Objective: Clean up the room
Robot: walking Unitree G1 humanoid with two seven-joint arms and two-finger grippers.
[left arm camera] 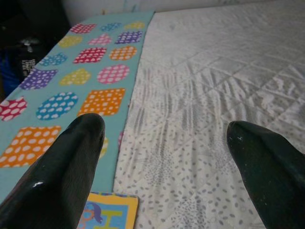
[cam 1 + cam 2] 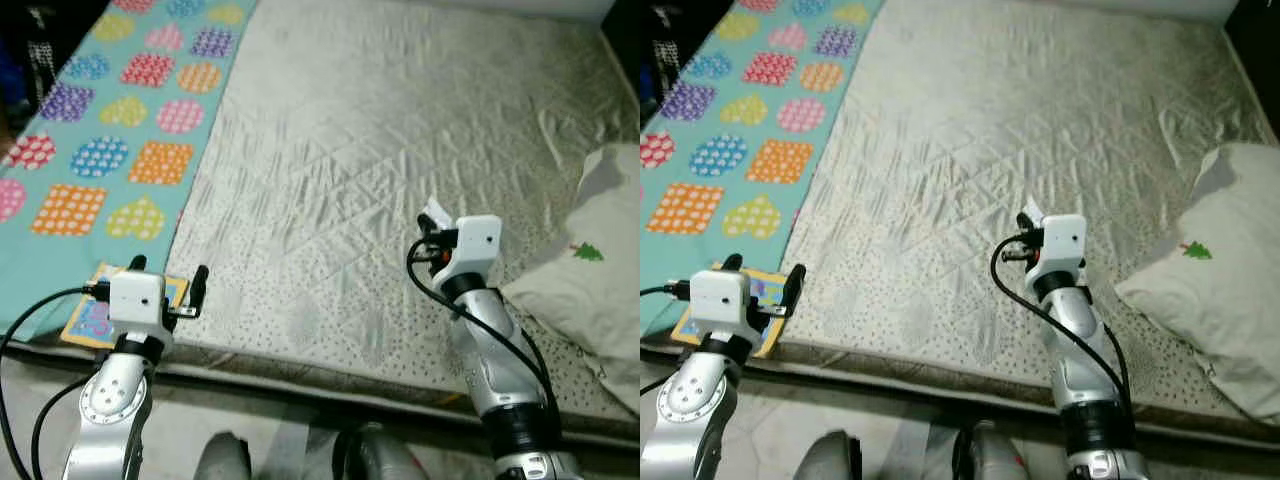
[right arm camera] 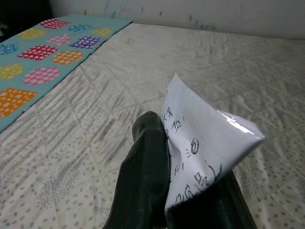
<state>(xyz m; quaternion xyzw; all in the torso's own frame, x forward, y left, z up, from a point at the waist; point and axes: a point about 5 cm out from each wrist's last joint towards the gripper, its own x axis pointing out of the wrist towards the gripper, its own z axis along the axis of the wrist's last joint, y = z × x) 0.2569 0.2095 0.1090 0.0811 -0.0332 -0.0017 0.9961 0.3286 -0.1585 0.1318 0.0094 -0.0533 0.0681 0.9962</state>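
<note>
Head views: right gripper (image 2: 432,222) above the bed (image 2: 400,130), pillow (image 2: 590,280) beside. Left wrist: left gripper (image 1: 167,157) jaws wide over a picture book (image 1: 107,212). Right wrist: jaws clamp a paper scrap (image 3: 205,152). I judge disposal comes next.

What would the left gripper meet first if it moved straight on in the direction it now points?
Probably the quilted mattress. The left gripper is open, pointing low across the bed beside the teal blanket, with the yellow card beneath it. Nothing else stands in its line; depth is unclear.
</note>
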